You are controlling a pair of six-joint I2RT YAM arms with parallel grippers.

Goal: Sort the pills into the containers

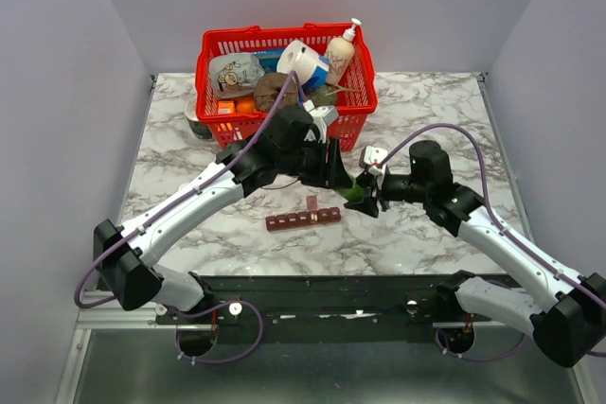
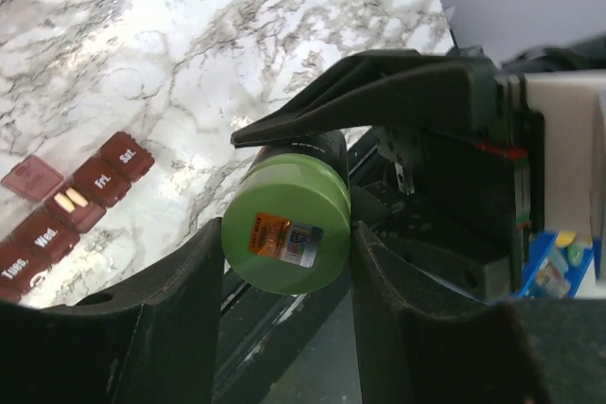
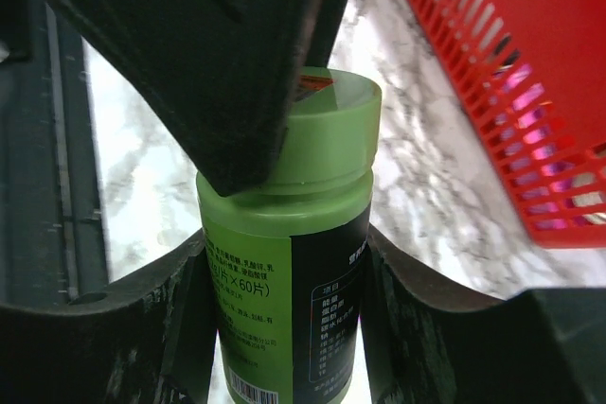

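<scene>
A small green bottle (image 1: 355,190) is held off the table between both grippers. My right gripper (image 3: 284,281) is shut on its labelled body (image 3: 275,309). My left gripper (image 2: 287,243) is shut on its green cap (image 2: 287,224), which also shows in the right wrist view (image 3: 327,139). In the top view the left gripper (image 1: 343,177) and the right gripper (image 1: 367,198) meet at the bottle. The dark red pill organizer (image 1: 303,219) lies on the marble just in front. One lid (image 2: 33,177) stands open, and two pale pills (image 2: 68,201) lie in that compartment.
A red mesh basket (image 1: 284,40) full of groceries stands at the back of the table, close behind the grippers; its wall also shows in the right wrist view (image 3: 511,63). A dark jar (image 1: 197,123) stands left of the basket.
</scene>
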